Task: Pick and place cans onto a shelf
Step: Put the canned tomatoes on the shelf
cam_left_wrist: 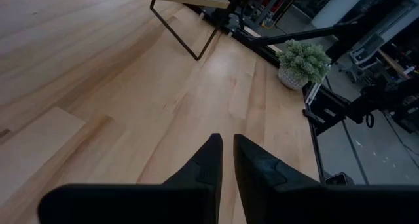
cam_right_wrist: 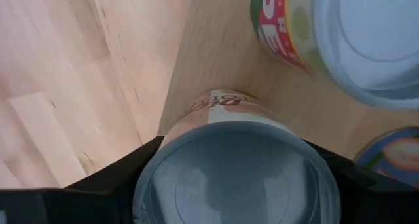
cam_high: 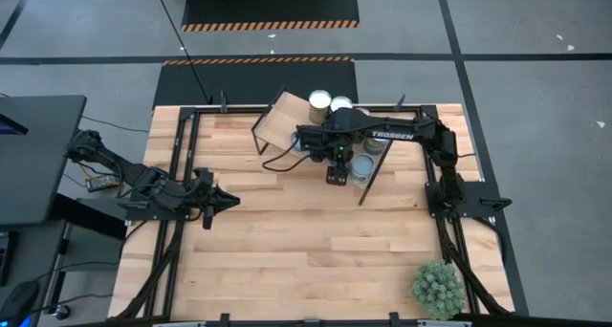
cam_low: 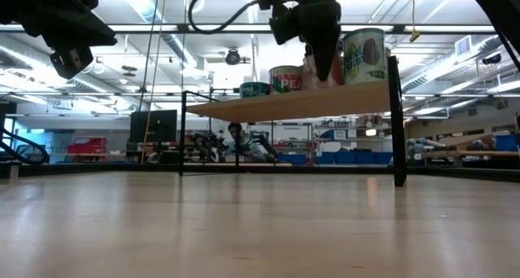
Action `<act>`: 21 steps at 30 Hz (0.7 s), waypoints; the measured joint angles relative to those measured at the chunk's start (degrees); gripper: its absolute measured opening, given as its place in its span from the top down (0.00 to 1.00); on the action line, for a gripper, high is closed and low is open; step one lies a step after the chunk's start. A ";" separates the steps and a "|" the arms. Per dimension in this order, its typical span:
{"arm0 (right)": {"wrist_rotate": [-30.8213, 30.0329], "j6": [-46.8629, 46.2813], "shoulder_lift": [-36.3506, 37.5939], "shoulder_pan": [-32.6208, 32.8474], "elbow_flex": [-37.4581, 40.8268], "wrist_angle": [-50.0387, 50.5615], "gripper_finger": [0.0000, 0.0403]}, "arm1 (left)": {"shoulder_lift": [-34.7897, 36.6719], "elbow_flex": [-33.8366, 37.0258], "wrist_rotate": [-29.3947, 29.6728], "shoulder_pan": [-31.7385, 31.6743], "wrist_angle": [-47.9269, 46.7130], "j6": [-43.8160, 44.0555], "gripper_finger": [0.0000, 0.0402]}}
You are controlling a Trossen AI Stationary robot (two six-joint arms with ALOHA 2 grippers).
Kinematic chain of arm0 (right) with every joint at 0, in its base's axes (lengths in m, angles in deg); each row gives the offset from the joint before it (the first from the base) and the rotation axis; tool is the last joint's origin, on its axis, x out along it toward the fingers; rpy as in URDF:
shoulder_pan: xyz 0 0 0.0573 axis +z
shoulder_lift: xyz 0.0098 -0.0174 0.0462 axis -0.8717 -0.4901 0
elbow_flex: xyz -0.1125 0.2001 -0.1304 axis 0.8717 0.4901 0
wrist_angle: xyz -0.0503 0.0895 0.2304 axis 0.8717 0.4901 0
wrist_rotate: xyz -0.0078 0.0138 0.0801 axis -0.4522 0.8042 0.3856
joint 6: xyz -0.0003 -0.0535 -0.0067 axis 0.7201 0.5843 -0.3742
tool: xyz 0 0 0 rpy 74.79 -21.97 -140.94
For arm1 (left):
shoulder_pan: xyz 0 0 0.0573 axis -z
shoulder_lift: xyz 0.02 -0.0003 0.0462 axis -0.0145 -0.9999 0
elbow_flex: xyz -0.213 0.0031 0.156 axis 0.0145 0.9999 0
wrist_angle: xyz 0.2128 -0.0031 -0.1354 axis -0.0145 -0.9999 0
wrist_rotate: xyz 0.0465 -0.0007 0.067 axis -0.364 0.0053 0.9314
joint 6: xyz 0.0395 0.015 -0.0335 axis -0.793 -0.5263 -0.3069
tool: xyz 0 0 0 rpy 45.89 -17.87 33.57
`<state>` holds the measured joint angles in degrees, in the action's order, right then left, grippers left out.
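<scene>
The shelf [cam_high: 280, 122] is a light wooden board on thin dark legs at the table's far middle; it also shows in the low view [cam_low: 276, 104]. My right gripper [cam_high: 336, 166] hangs over its near edge, shut on a can with a silvery top [cam_right_wrist: 236, 178] and a red label [cam_low: 323, 67]. Other cans stand on the board: a green-and-red one [cam_low: 286, 78], a tall one [cam_low: 364, 57] and a low teal one [cam_low: 254, 89]. My left gripper [cam_left_wrist: 226, 152] is shut and empty, above the table's left side [cam_high: 226, 201]. My right gripper pinches the can between its two fingers, one on each side of the round wall just below the top rim [cam_right_wrist: 156, 160]. The fingers [cam_right_wrist: 108, 178] come from above, pointing down. The can is upright, its base level with the shelf board; I cannot tell whether it rests there.
A spiky green potted plant [cam_high: 438, 287] stands at the table's near right corner. Dark frame rails run along the table's left and right sides. The bare plank tabletop [cam_high: 316, 241] stretches from the shelf to the near edge.
</scene>
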<state>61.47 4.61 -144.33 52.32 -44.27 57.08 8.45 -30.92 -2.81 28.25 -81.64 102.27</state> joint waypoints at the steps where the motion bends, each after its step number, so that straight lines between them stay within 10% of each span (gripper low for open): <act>1: -0.06 -0.02 0.00 0.02 0.19 -0.04 0.25 | 0.00 0.00 -0.02 0.00 0.00 0.10 0.89; 21: -0.36 0.20 -0.02 -1.22 0.64 -0.26 0.11 | 0.00 0.00 -0.02 0.00 0.02 0.29 0.89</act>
<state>61.12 4.81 -144.36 51.09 -43.62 56.82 8.45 -30.92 -2.84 28.25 -81.62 102.56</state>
